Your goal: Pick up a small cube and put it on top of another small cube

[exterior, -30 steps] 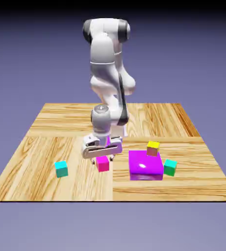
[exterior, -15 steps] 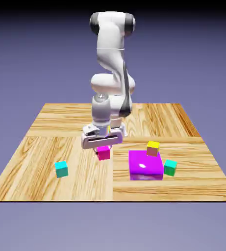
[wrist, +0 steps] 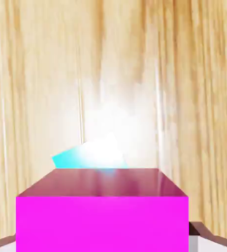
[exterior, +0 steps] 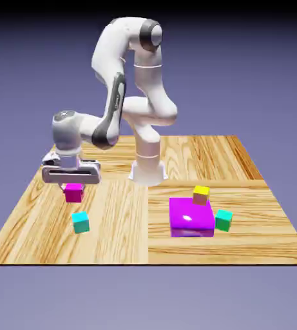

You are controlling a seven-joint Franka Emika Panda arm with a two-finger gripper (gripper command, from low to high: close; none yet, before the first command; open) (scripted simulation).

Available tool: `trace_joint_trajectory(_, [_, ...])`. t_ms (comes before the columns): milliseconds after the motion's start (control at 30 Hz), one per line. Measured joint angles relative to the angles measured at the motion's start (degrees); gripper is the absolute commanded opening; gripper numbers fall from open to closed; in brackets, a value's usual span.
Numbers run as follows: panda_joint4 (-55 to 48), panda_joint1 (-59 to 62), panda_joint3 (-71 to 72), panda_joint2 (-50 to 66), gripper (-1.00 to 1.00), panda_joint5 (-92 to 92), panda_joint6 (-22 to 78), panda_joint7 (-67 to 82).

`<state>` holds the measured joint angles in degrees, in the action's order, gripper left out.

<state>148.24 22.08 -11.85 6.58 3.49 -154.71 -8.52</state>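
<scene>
My gripper [exterior: 73, 192] grips the pink cube [exterior: 74, 193] above the table [exterior: 115, 222], toward its exterior-view left edge, near the cyan cube [exterior: 80, 222].

In the hand view the magenta cube [wrist: 102, 224] runs off the bottom edge and hides most of the cyan cube [wrist: 68, 158], whose visible part is partly washed out by white glare; the gripper's fingertips [wrist: 209, 242] are cut off by the same edge, and the table [wrist: 184, 74] runs out of that view; in the exterior view the fingers are mostly hidden, and too small to tell apart, behind the magenta cube
</scene>
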Motion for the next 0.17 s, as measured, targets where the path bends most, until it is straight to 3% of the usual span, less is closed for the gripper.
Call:
trace_joint_trajectory(67, [-0.1, 1.0, 1.4, 4.1, -1.0, 2.1, -4.0, 1.5])
trace_joint_trajectory(100, [-0.1, 1.3, 1.8, 5.4, 1.0, 2.8, -5.2, 2.0])
trace_joint_trajectory(167, [-0.1, 1.3, 1.8, 5.4, 1.0, 2.8, -5.2, 2.0])
